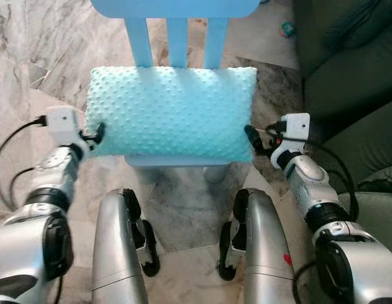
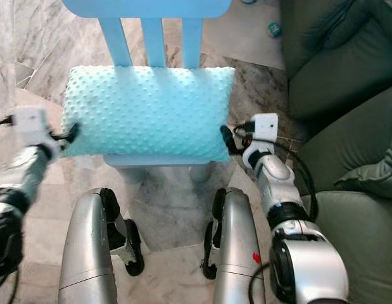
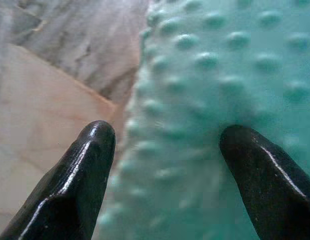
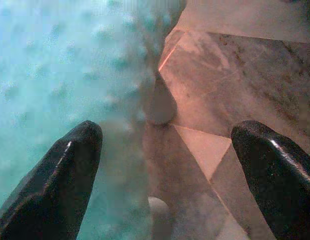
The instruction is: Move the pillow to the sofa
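A dotted, soft turquoise pillow lies on the seat of a small light-blue plastic chair, beside a dark green sofa. The left end effector and right end effector, fingers spread wide, bracket the pillow's two ends, gripping nothing.
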`<state>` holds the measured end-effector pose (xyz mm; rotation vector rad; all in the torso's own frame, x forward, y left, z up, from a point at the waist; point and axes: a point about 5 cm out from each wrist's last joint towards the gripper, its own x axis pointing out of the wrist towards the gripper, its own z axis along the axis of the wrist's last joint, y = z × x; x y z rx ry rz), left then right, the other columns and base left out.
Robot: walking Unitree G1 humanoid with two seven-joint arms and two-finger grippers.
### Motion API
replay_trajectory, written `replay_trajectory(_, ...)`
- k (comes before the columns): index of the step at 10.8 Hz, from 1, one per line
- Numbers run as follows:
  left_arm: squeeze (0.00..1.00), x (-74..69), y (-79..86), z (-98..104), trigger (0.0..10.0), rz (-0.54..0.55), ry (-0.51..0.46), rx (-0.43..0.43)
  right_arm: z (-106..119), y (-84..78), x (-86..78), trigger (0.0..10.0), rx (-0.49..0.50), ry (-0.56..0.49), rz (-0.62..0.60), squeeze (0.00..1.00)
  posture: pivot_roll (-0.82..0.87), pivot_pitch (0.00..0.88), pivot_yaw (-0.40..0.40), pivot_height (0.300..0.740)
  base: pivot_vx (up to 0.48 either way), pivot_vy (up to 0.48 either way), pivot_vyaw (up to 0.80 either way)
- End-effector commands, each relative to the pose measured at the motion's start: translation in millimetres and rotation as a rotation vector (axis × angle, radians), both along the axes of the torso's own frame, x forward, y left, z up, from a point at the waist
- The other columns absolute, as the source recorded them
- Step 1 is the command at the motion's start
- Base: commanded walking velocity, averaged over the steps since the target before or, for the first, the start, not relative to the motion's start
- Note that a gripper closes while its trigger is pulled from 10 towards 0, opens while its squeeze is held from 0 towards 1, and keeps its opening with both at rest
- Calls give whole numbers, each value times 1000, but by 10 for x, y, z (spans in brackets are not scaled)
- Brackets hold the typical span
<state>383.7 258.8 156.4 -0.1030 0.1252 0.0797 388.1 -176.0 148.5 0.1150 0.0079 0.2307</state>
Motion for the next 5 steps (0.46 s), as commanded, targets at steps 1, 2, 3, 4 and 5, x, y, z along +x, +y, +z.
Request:
replay_trajectory(1,0,-50,9,-132,10000,4,41,-59,-155,-29,-54,10000,29,53,-9,0,-114,578,-21,530,0,0,0)
replay_trajectory(2,0,-34,-59,-152,10000,-7,51,-69,-150,-5,-42,10000,47,57,-16,0,-121,582,-16,530,0,0,0)
replay_trajectory(3,0,-26,-139,-196,10000,-32,80,-50,-144,31,-29,10000,84,62,-18,0,-120,586,-13,530,0,0,0)
replay_trajectory(4,0,-22,-173,-209,10000,-55,91,-35,-160,72,-32,10000,101,68,0,0,-119,592,-9,530,0,0,0)
replay_trajectory(5,0,-32,-175,-236,10000,-56,107,-57,-227,90,-53,10000,147,101,-1,0,-112,596,-6,530,0,0,0)
